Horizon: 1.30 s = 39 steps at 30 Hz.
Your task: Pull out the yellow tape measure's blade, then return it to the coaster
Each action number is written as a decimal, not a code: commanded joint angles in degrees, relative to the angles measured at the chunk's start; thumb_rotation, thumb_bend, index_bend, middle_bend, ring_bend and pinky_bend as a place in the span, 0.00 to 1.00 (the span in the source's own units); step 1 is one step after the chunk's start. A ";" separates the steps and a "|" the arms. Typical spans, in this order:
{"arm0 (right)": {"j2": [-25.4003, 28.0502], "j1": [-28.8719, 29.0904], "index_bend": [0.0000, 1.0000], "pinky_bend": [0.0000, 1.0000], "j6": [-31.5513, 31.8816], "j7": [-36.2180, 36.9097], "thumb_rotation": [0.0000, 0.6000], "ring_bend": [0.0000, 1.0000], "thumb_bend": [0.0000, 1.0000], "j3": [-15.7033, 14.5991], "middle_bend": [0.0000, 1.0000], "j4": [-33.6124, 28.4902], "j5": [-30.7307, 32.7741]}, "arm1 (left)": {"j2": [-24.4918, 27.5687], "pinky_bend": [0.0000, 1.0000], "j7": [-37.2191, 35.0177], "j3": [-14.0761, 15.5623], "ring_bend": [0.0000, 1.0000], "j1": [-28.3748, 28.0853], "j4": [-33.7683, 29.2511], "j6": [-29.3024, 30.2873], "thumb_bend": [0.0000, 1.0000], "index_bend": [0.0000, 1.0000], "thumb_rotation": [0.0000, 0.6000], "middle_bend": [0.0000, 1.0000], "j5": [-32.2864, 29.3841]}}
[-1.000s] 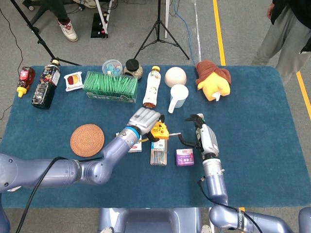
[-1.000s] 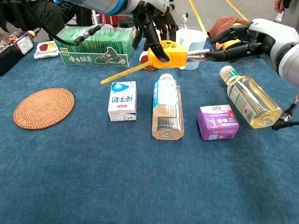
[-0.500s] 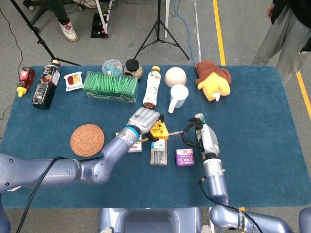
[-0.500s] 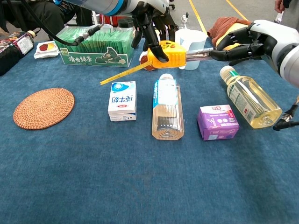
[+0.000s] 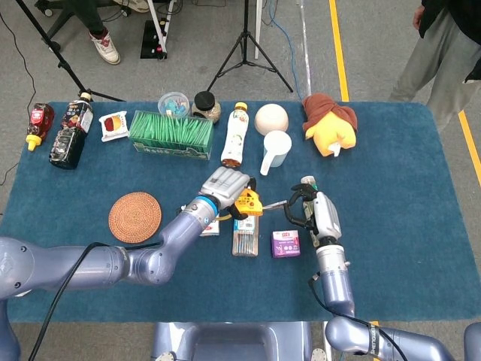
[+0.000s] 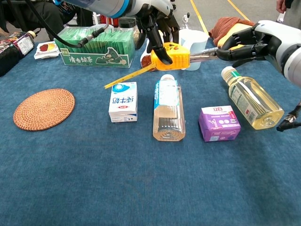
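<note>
Tape measure (image 6: 170, 54) partly hidden under left hand (image 6: 153, 19); blade tip indistinct.

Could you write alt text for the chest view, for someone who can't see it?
Above a blue table, the robot's left hand holds a yellow tape measure while its right hand pinches the blade's end. Below lie a milk carton, a clear bottle, a purple box and an oil bottle; a woven coaster sits far left.
</note>
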 commanded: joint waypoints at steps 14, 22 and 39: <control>0.25 -0.11 0.39 0.29 -0.64 0.66 0.90 0.28 0.48 -0.30 0.29 0.47 -0.57 | -0.13 0.59 -0.07 0.42 0.51 -0.42 0.28 -0.25 0.40 0.54 0.98 0.50 -0.16; 0.31 -0.27 0.46 0.29 -0.36 0.75 0.91 0.28 0.58 -0.31 0.29 0.46 -0.68 | -0.01 0.59 -0.30 0.49 0.51 -0.37 0.33 -0.23 0.39 0.54 0.98 0.50 0.16; 0.40 -0.57 0.51 0.31 -0.38 1.26 1.00 0.29 0.73 -0.06 0.31 0.72 -0.38 | -0.42 0.59 -0.36 0.64 0.51 -0.59 0.92 -0.29 0.39 0.54 0.97 0.50 0.46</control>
